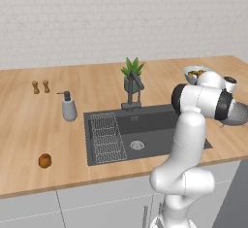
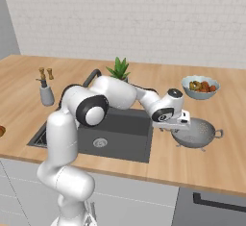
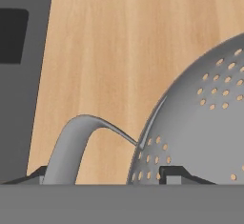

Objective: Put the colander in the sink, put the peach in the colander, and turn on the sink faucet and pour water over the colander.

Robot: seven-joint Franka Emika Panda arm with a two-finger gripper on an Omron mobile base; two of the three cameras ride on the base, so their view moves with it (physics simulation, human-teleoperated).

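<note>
Colander [image 2: 195,132]: the hand [image 3: 106,174] straddles its loop handle [image 3: 71,149] on the worktop [image 2: 221,162]; whether it is grasped, I cannot tell. A thin-handle hold may let the bowl swing or slip during lifting.

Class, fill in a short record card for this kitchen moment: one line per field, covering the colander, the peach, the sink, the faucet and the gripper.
colander: on the counter, right of the sink, not yet in the basin
peach: on the counter, left of the sink, near the front edge
sink: no colander inside; wire rack on its left side
faucet: behind the sink, no water seen
gripper: at the colander's handle and rim, fingers either side; grip not confirmed
</note>
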